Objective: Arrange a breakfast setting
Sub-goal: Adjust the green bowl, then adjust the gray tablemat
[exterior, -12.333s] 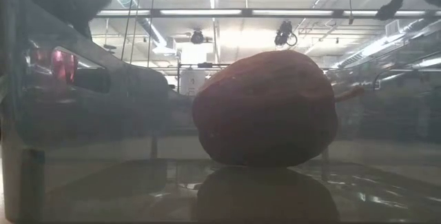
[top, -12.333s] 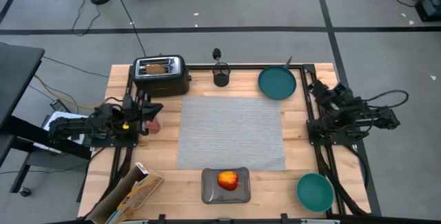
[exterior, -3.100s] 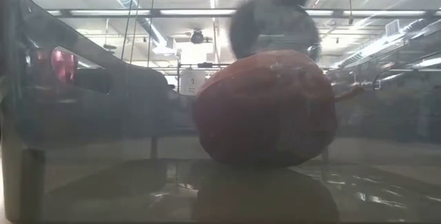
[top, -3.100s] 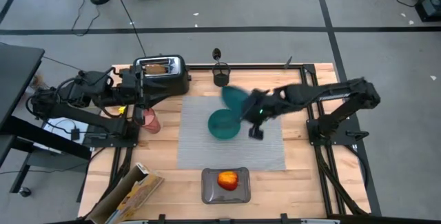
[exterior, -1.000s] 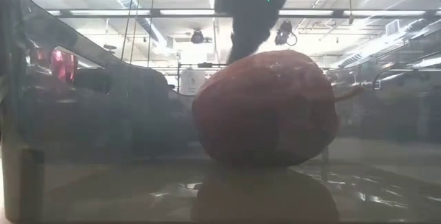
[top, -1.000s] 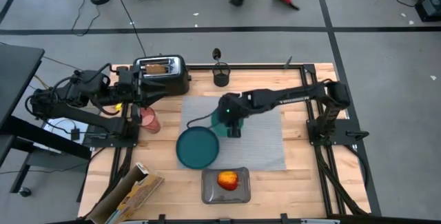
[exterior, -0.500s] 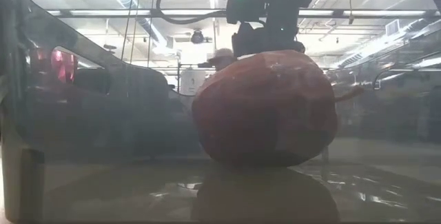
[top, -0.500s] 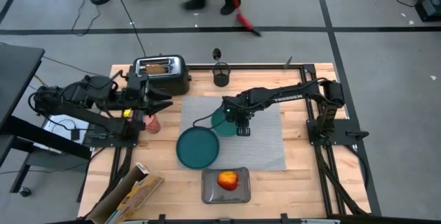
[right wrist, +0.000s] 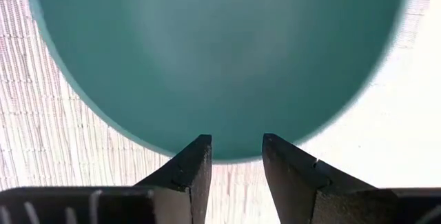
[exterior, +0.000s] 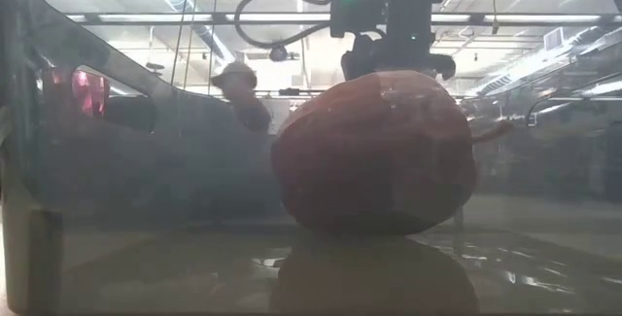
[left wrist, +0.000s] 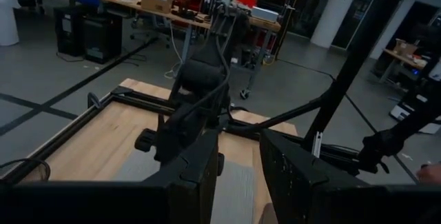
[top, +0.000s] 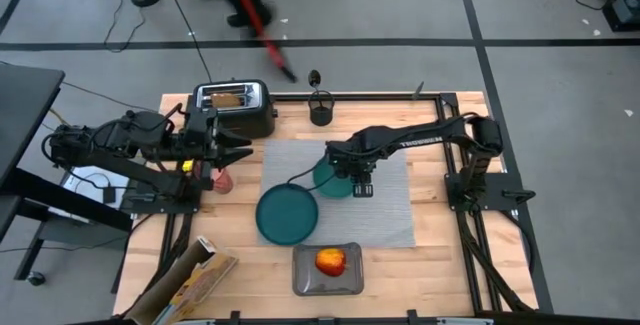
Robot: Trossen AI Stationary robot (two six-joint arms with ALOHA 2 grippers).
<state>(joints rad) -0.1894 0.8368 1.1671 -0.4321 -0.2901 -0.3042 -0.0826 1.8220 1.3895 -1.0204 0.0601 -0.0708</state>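
Note:
The teal bowl sits on the grey placemat, left of its middle. It fills the right wrist view. My right gripper hangs over the bowl's right edge, pointing down. Its fingers stand slightly open above the rim. The teal plate lies on the placemat's near left part. The pink cup stands left of the placemat. My left gripper is open and empty between the cup and the toaster, which holds toast. The apple lies on the grey tray.
A dark holder with a spoon stands at the far edge. A cereal box lies at the near left corner. The low view shows the apple close up, with my right gripper behind it. A person with a red broom passes beyond the table.
My right gripper has gone a little toward the table's right edge, off the bowl's middle to its right rim, so more of the bowl shows. My left gripper has gone a little toward the table's right from beside the toaster. The plate has stayed where it was.

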